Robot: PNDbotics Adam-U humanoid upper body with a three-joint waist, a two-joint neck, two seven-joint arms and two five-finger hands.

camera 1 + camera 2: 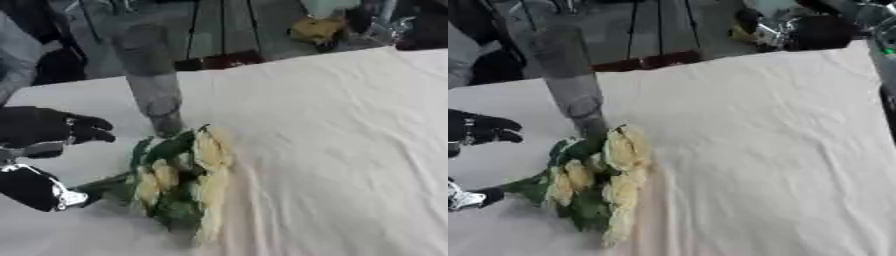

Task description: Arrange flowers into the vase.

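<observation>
A bunch of pale yellow flowers with green leaves lies on the white tablecloth, heads toward the right and stems toward the lower left. Just behind it stands a tall grey vase, upright and with nothing showing inside. My left hand is at the left edge, its fingers stretched toward the vase foot and apart from it. Below it a black and silver part of that arm lies at the stem ends. A black and silver shape at the top right looks like my right hand, raised over the far table corner and blurred.
The white tablecloth runs wide to the right of the flowers. Past the far edge are a dark floor, a yellow object and a person's grey sleeve at the upper left.
</observation>
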